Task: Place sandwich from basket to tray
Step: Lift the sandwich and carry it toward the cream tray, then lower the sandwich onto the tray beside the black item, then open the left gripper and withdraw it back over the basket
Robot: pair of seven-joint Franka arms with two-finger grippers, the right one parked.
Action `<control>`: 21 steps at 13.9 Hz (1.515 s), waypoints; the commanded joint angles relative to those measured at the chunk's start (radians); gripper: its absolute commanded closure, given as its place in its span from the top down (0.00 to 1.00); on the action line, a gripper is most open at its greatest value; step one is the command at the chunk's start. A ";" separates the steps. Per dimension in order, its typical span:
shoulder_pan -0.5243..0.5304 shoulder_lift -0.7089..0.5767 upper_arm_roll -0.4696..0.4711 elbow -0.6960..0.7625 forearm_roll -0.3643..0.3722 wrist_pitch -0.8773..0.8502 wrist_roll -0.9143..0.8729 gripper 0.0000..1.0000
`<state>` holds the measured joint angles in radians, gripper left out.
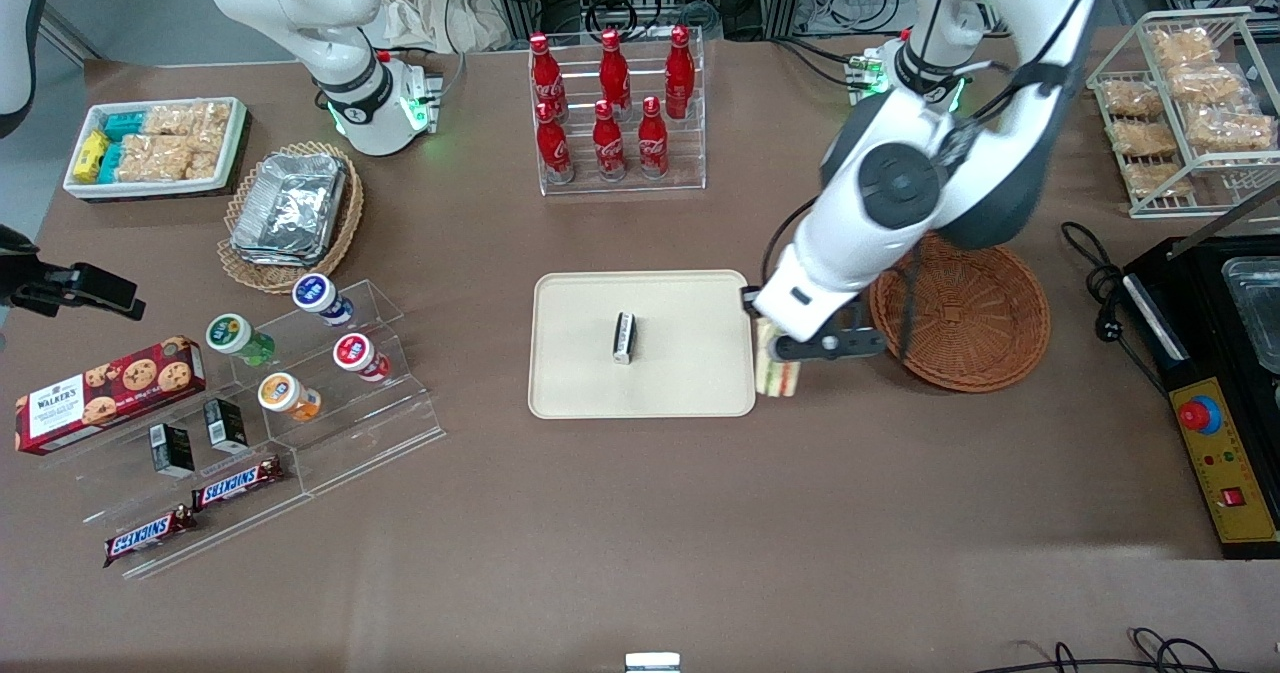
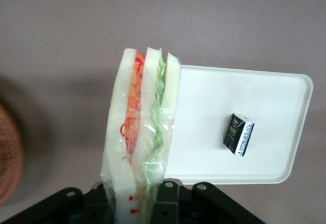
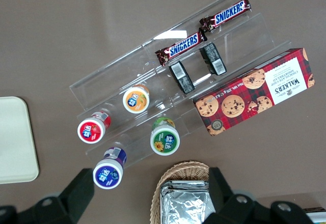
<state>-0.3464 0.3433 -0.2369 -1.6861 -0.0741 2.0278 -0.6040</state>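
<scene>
Tool [image 1: 790, 361] grips sandwich [image 2: 140, 137] above brown table [image 1: 640, 513], between tray [image 1: 690, 393] and basket [image 1: 975, 323].

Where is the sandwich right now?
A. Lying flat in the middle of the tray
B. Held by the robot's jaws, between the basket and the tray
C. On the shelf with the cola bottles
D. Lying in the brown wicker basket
B. The gripper holds the wrapped sandwich with its jaws closed on it, at the tray's edge beside the basket, which is empty.
</scene>
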 commanded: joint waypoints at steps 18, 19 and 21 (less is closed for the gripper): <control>-0.077 0.207 0.013 -0.161 0.123 0.413 -0.122 0.99; -0.074 0.195 0.013 -0.135 0.123 0.407 -0.125 0.99; -0.057 0.140 0.018 -0.104 0.123 0.368 -0.141 0.99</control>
<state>-0.4123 0.5417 -0.2275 -1.8183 0.0291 2.4405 -0.7081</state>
